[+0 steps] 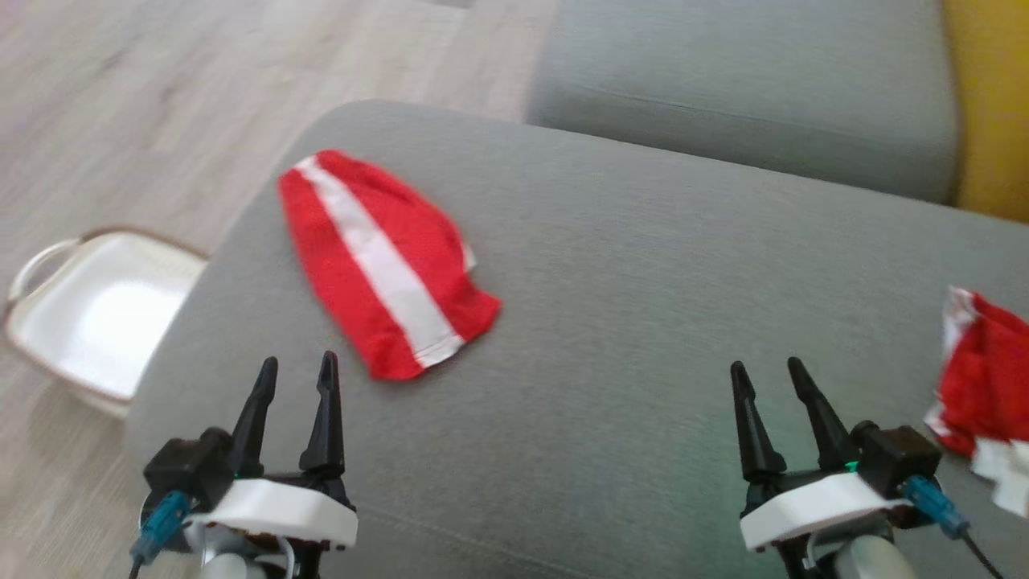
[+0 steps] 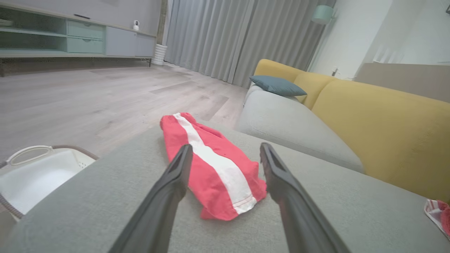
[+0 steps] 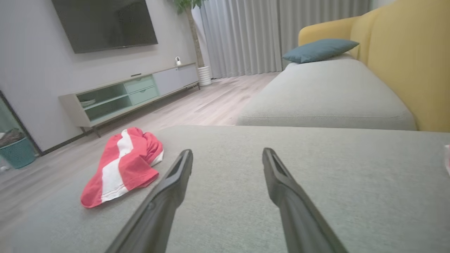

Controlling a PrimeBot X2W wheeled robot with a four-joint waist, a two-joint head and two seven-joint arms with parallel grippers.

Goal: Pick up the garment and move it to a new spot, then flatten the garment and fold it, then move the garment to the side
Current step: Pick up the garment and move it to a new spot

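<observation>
left claw point(image 1: 298, 359) and right claw point(image 1: 767, 366) both spread, empty; garment point(image 1: 378, 257) lies just ahead of left on sofa point(image 1: 603, 322), so pinch its near edge low, catching all layers

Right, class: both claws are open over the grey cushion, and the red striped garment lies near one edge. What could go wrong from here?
1. The garment lies close to the left edge of the cushion, with a basket on the floor below. A clumsy nudge from the left claw could slide it off.
2. A second red cloth lies by the right claw. It might get caught or grabbed by mistake.
</observation>
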